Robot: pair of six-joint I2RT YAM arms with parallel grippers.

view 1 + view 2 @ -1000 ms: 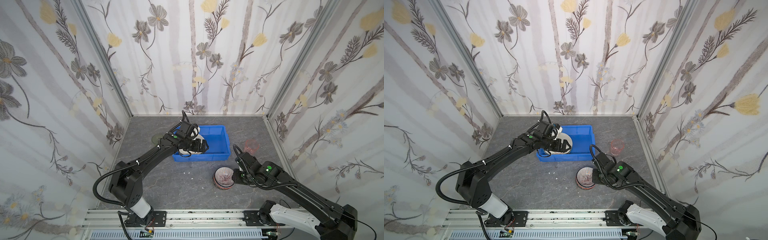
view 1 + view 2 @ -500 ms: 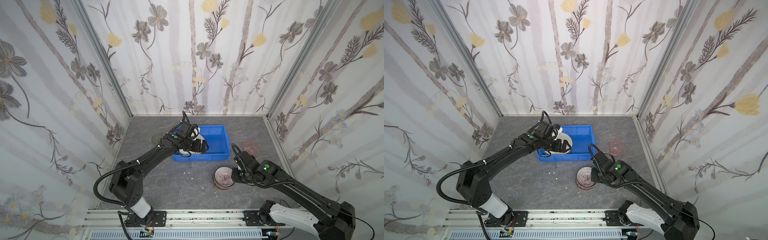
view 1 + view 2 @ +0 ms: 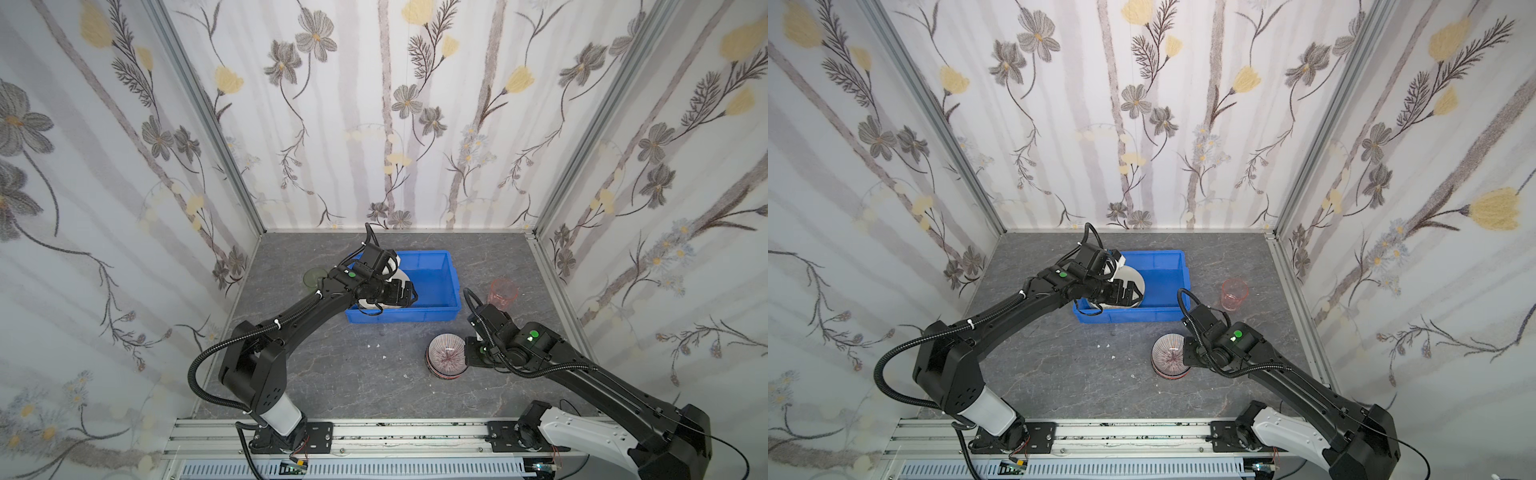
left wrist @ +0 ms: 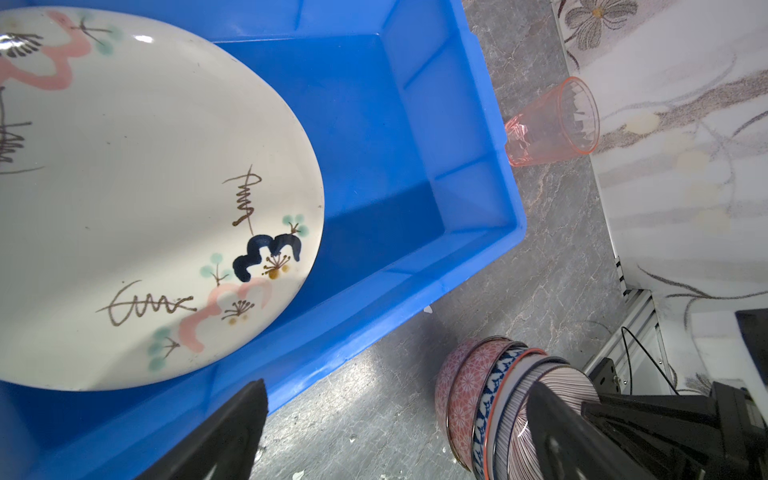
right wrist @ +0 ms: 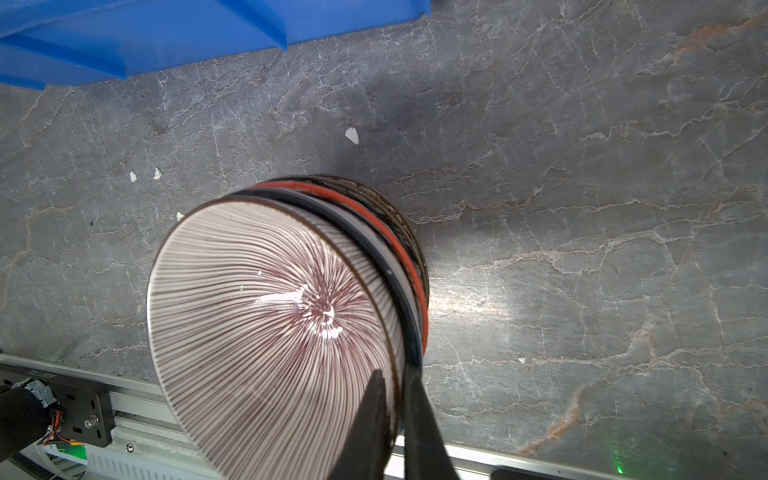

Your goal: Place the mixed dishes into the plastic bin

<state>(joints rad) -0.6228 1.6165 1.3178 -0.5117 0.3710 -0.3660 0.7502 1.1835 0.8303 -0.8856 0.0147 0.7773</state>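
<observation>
1. The green tumbler (image 3: 312, 276) stands near the counter's (image 3: 332, 374) left edge, just left of the bin, partly hidden by the arm.
2. The left arm (image 3: 299, 316) rises from the front-left corner, elbow bent, forearm stretched diagonally toward the back. Its wrist is over the bin's left end.
3. The left gripper (image 4: 397, 384) points right above the plate. Its jaws are spread wide and hold nothing.
4. The plate (image 4: 145, 187), cream with pink and blue marks, sits in the bin's left half and seems to lean against that end.
5. The bin (image 3: 432, 266) sits at the back middle of the counter. Its right half is bare blue.
6. The bowls (image 3: 446, 355) are stacked in front of the bin's front-right corner, apart from it, with the striped bowl (image 5: 270, 311) on top.
7. The right gripper (image 5: 395, 399) is pinched tight on the striped bowl's right rim, one finger inside and one outside.
8. The right arm (image 3: 582, 374) runs low from the front-right corner, wrist bent left toward the stack.
9. The pink tumbler (image 3: 503, 293) stands upright near the right edge, just right of the bin.
</observation>
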